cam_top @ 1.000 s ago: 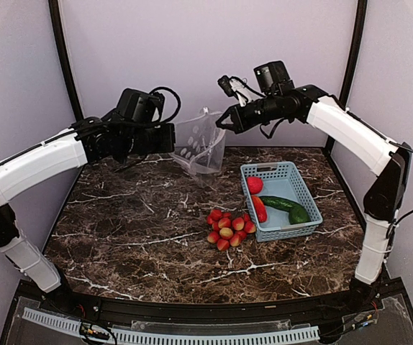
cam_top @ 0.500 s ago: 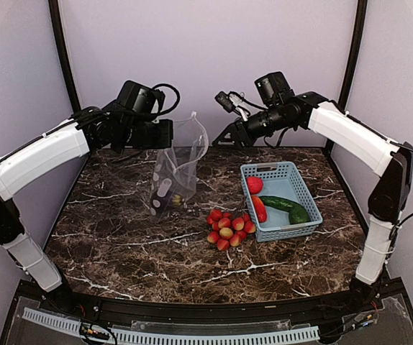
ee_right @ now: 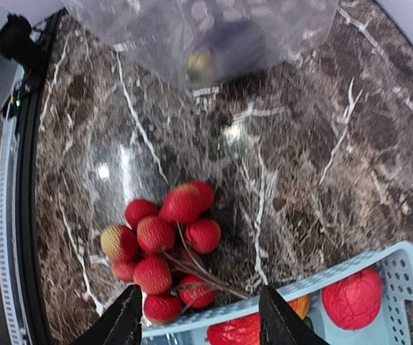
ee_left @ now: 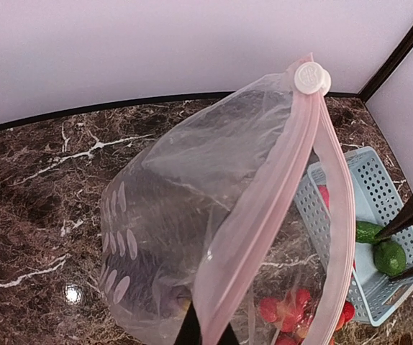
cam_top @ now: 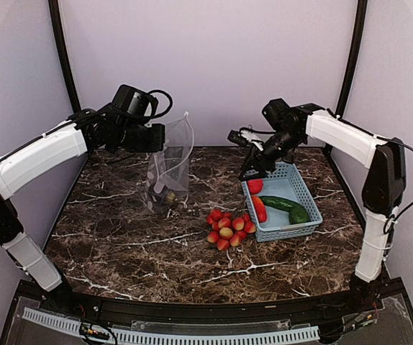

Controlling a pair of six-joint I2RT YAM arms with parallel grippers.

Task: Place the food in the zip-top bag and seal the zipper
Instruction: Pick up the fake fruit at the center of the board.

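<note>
Your left gripper (cam_top: 162, 138) is clenched on the bag (cam_top: 169, 171) at its zipper (ee_left: 264, 215), hanging it at the table's (cam_top: 120, 237) 10 o'clock with the eggplant (ee_right: 235, 43) at the bottom. Your right gripper (cam_top: 251, 167) hovers released, holding nothing, over the basket's (cam_top: 309, 200) 11 o'clock corner. Berries (cam_top: 227, 228) lie at the basket's 8 o'clock. Tomato (cam_top: 255, 185), pepper (cam_top: 260, 208), cucumber (cam_top: 280, 203) and avocado (cam_top: 299, 214) sit inside it.

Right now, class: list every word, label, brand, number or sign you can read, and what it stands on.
No text can be read.
The zip-top bag bears only grey oval spots, no letters.
Any mark on its white slider is too small to read.
</note>
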